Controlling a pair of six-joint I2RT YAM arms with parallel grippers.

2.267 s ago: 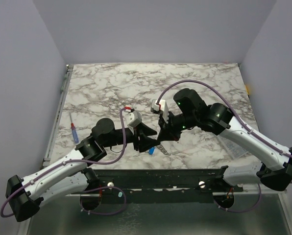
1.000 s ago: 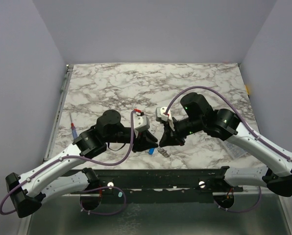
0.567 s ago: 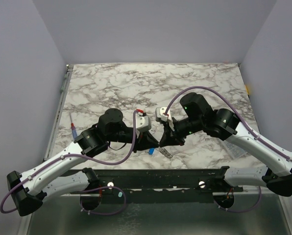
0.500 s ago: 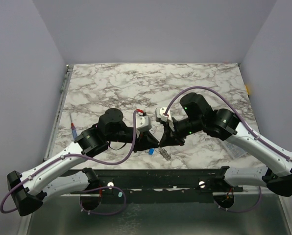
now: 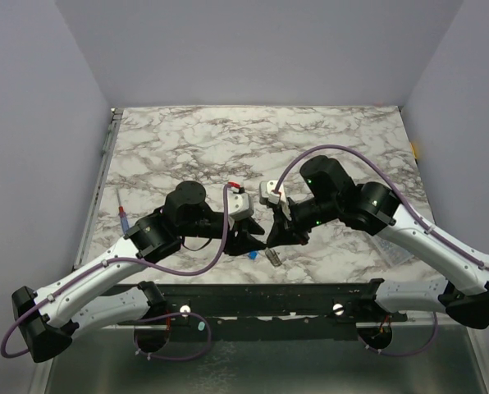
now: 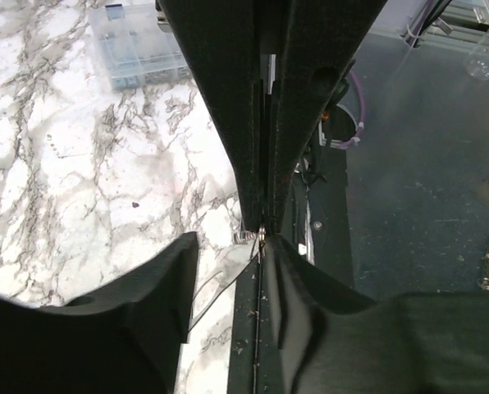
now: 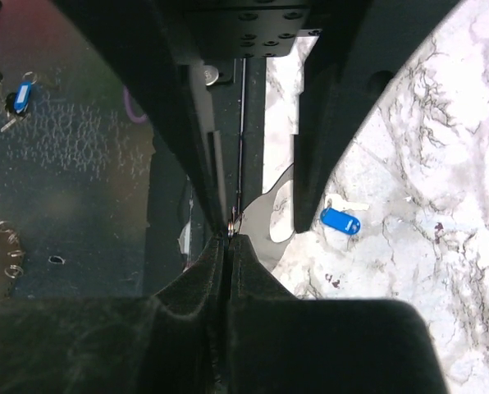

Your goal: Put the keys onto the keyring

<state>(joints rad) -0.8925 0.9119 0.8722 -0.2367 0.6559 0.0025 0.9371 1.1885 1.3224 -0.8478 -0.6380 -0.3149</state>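
My two grippers meet tip to tip near the table's front edge. The right gripper is shut on the keyring, a small silvery ring pinched at its fingertips. From the left wrist view, the keyring sits just ahead of my left gripper, and a thin wire curves down between the open jaws. A blue-headed key lies on the marble below. A silvery key shows under the right fingertips; I cannot tell whether it hangs or lies.
A blue-and-red screwdriver lies at the table's left edge. A clear plastic box stands on the marble beside the right arm. The black front rail runs just below the grippers. Spare keys lie on the dark floor.
The left gripper's jaws narrowed, then spread apart again, and it still meets the right fingertips. The right gripper has stayed shut but shifted and turned slightly.
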